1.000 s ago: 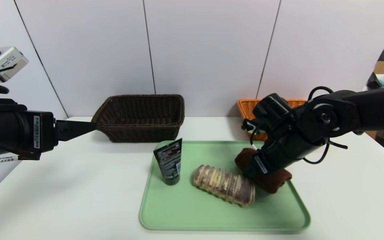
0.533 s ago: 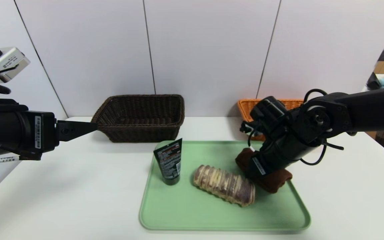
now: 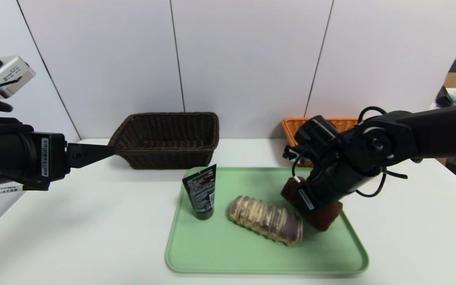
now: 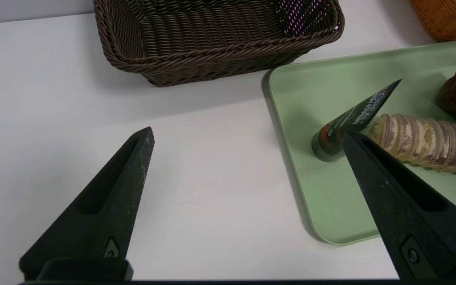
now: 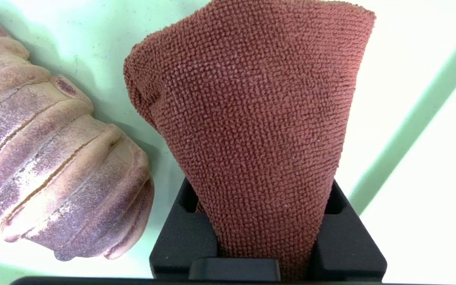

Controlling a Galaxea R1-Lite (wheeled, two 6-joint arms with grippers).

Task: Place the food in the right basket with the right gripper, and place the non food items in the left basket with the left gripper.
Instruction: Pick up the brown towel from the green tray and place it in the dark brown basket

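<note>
Right gripper (image 3: pixel 307 200): over the right part of the tray, clamped on the brown terry cloth; the wrist view shows the fabric pinched between both fingers and bulging out past them.
Brown terry cloth (image 5: pixel 251 118): rolled, reddish-brown, textile by its looped weave and so not food; its far end seems to rest on the tray, the gripped end tilted up, probably because the roll is soft and folds round the pinch.
Marbled bread loaf (image 3: pixel 266 220): purple-and-cream sliced roll lying just beside the right gripper on its left, close to the cloth; the one food item visible and the right gripper's proper cargo.
Black tube (image 3: pixel 200 191): standing on its cap farther left of the right gripper, crimped end up; non-food.
Green tray (image 3: pixel 220 253): beneath the right gripper, holding all three items.
Orange basket (image 3: pixel 295 126): behind the right gripper, partly hidden by the arm; destination for food.
Left gripper (image 4: pixel 247 134): hovering above the table well left of the tray, fingers spread wide, holding nothing.
Dark brown basket (image 3: pixel 166 138): just ahead of the left gripper; destination for non-food.
Judgement: the cloth sits in the wrong gripper for its category.
</note>
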